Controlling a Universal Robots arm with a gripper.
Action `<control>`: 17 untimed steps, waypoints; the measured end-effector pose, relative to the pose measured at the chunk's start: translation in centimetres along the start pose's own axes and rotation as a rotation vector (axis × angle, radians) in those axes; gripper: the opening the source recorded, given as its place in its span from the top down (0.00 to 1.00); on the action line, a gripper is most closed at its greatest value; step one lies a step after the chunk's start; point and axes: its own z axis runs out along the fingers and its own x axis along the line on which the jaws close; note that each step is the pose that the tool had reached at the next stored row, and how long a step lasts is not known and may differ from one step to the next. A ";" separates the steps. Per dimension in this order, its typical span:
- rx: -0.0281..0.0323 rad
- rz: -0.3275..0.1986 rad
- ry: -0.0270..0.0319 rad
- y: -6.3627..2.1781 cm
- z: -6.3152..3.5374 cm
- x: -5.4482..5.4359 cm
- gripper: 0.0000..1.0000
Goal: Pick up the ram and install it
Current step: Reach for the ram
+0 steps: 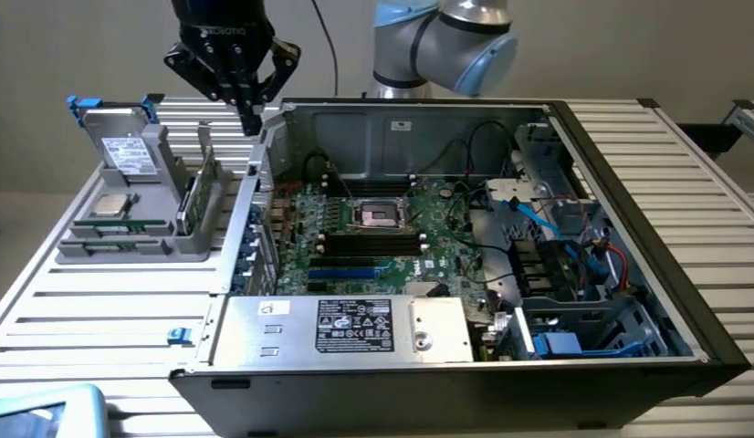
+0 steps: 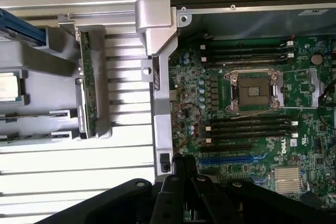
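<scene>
The ram [image 1: 202, 194] is a thin green stick standing on edge in a grey holder [image 1: 133, 239] at the exterior view's left, beside the open computer case. In the wrist view the ram [image 2: 86, 85] appears edge-on in that holder [image 2: 58, 61]. My gripper [image 1: 248, 115] hangs above the case's left wall, higher than the ram and slightly to its right. Its black fingers are pressed together with nothing between them. The wrist view has the gripper [image 2: 184, 162] over the case wall, between the holder and the motherboard.
The motherboard [image 1: 352, 265] lies inside the case with long black slots [image 2: 247, 127] and an empty processor socket [image 2: 252, 90]. A square silver processor [image 1: 113, 203] rests in the holder. Cables and drives crowd the case's right side [image 1: 560, 255]. A power supply [image 1: 340, 327] sits at the front.
</scene>
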 end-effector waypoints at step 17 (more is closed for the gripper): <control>0.0004 0.000 0.0022 -0.26 -0.04 6.5 0.89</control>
